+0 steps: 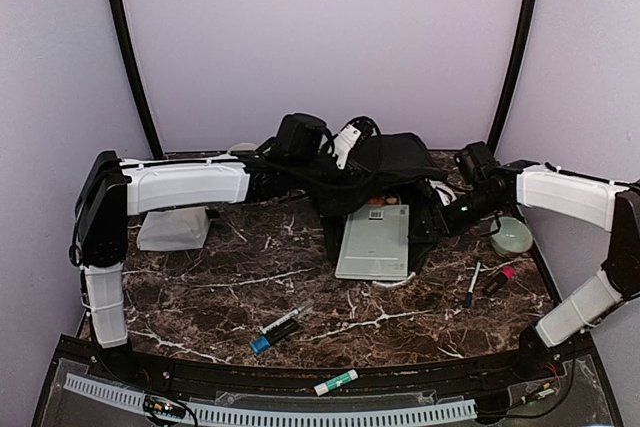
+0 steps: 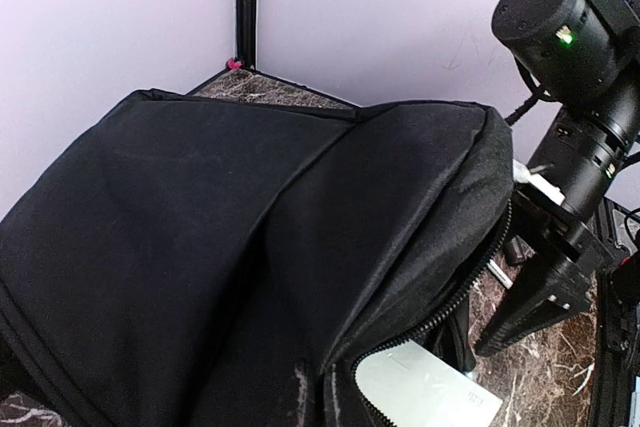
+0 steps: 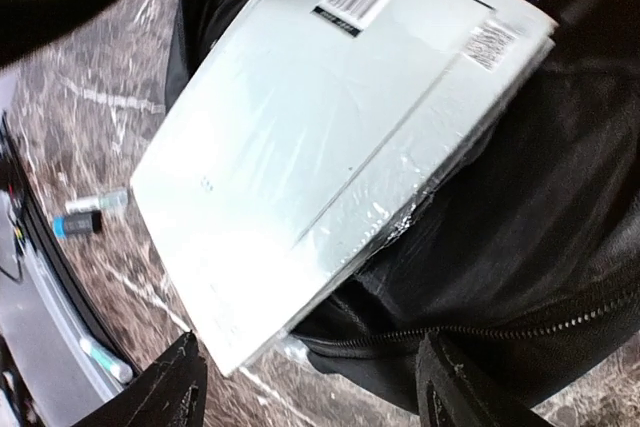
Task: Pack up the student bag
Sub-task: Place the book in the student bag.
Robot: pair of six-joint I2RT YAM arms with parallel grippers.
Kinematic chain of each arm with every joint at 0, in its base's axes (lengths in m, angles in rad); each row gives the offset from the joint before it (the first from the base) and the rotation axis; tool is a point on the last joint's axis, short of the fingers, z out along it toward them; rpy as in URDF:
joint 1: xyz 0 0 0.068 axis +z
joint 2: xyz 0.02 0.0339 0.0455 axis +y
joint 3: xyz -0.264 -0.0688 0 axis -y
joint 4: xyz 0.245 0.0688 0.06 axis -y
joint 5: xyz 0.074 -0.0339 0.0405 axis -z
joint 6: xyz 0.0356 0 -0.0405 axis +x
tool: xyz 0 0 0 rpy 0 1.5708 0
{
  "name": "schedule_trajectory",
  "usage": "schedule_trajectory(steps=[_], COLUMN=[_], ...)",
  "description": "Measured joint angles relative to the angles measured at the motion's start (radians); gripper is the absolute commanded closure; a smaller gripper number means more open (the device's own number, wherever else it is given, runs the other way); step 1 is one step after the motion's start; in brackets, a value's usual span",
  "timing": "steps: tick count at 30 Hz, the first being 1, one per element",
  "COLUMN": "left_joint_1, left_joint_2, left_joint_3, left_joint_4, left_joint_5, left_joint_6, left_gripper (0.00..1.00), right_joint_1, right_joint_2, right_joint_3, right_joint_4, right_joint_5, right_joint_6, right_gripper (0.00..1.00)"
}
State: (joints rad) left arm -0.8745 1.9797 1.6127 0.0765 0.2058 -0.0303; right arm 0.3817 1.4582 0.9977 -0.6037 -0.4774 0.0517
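Observation:
The student bag [image 1: 395, 167] is a big black backpack lying at the back middle of the table. It fills the left wrist view [image 2: 220, 247]. A pale grey shrink-wrapped book [image 1: 375, 242] sticks halfway out of its open zipper mouth, and it also shows in the right wrist view [image 3: 320, 147]. My left gripper [image 1: 345, 147] is at the bag's top; black fabric hides its fingers and puckers where it is pinched. My right gripper [image 3: 315, 387] is open wide at the book's near right corner, above the bag's zipper edge [image 3: 480, 327], and holds nothing.
A pale folded pouch [image 1: 172, 229] lies at the left. A blue-tipped marker [image 1: 275, 332] and a green-capped marker [image 1: 335, 382] lie near the front edge. A blue pen [image 1: 471, 285], a pink highlighter [image 1: 498, 279] and a pale green round item [image 1: 511, 235] lie at the right.

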Motion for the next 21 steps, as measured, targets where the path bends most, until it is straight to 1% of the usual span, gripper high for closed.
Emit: schedule_trajectory(steps=[6,7,10,11,14,19,21], left_joint_1=[-0.002,-0.003,-0.005,-0.006,-0.006,-0.007,-0.008], left_joint_2=[-0.005,-0.005,-0.005,-0.005,-0.005,-0.008,-0.021], left_joint_3=[-0.003,-0.003,-0.005,-0.008,-0.013,-0.021,-0.044], left_joint_4=[0.004,0.005,0.005,0.004,0.003,0.007,0.016], left_joint_5=[0.018,0.019,0.023,0.024,0.027,0.024,0.017], left_joint_6=[-0.011,-0.012,-0.016,-0.017,-0.019,-0.022,-0.025], left_gripper=[1.0,1.0,1.0,1.0,1.0,1.0,1.0], right_joint_1=[0.104,0.121,0.156,0.162,0.169,0.168,0.169], right_joint_2=[-0.092,-0.097,-0.095,-0.092,-0.074,-0.049,-0.047], right_joint_3=[-0.04,-0.041,-0.042,-0.042,-0.042,-0.043,-0.048], right_joint_4=[-0.092,-0.106,-0.133,-0.138,-0.146,-0.135,-0.127], right_joint_5=[0.054,0.056,0.047,0.04,0.032,0.067,0.076], right_joint_6=[-0.139,-0.162,-0.237,-0.259,-0.306,-0.349,-0.381], right_gripper=[0.35,0.37,0.48,0.51,0.53,0.61,0.62])
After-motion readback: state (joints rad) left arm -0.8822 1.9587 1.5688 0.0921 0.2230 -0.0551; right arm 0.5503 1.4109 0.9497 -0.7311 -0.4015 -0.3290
